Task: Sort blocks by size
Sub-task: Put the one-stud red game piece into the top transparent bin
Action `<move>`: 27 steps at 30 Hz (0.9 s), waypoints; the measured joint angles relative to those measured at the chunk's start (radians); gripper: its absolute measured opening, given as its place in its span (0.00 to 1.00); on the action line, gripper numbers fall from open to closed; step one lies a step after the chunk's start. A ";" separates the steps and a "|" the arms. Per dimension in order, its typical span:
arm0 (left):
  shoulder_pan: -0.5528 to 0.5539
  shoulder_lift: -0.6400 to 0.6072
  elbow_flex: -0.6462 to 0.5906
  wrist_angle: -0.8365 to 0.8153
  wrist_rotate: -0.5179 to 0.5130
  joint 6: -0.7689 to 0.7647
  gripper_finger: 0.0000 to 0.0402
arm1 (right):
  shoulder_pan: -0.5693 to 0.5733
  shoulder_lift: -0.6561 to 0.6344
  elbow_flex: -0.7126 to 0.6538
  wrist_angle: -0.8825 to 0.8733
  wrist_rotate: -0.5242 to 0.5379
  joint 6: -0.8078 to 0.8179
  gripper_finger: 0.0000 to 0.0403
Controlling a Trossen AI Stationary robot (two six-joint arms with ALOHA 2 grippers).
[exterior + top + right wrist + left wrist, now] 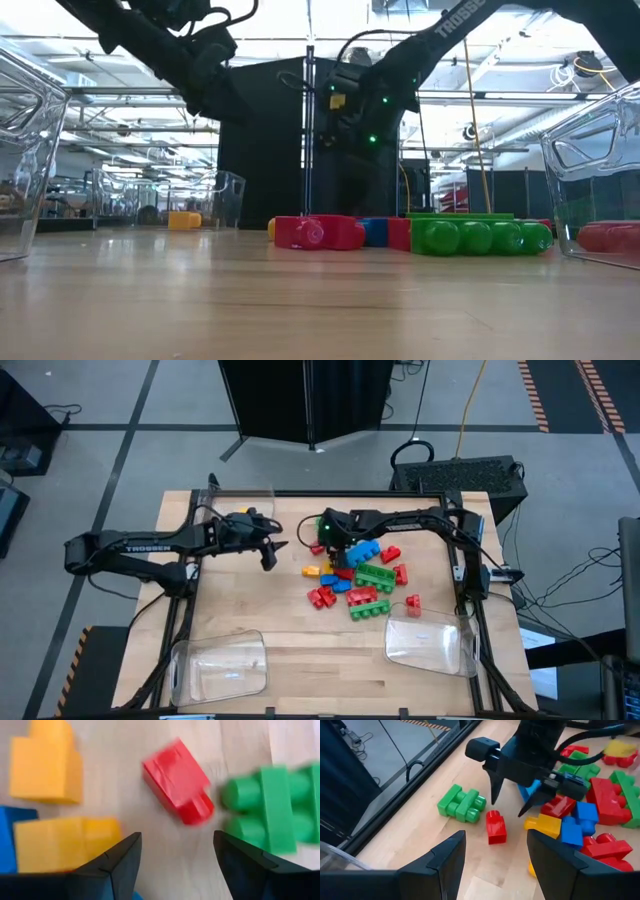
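Wood table [250,610]: blocks [360,575] (trays overhead and in low view)

Both end effectors, left [270,556] and right [512,805], hang with fingers parted (apparently holding nothing).

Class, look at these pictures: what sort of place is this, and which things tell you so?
Probably a robotics lab or workshop: a wooden table with two robot arms, loose cables on a taped concrete floor, and an open hall with ceiling lights behind.

table [250,610]: wooden | on it: blocks [358,575], clear trays [220,665]
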State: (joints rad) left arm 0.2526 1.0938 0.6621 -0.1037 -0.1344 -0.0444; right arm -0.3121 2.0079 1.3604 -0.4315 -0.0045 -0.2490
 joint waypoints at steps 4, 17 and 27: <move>-0.013 0.000 0.000 -0.002 -0.003 -0.001 0.53 | 0.017 0.000 0.000 0.074 0.002 -0.074 0.58; -0.017 0.000 0.000 0.015 -0.034 -0.001 0.53 | -0.003 0.110 0.112 0.071 -0.035 -0.169 0.58; -0.017 0.000 0.000 0.008 -0.035 -0.001 0.53 | -0.001 0.185 0.218 -0.046 -0.027 -0.149 0.58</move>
State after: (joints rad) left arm 0.2352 1.0939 0.6621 -0.0956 -0.1692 -0.0452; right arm -0.3126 2.1933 1.5784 -0.4777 -0.0315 -0.3979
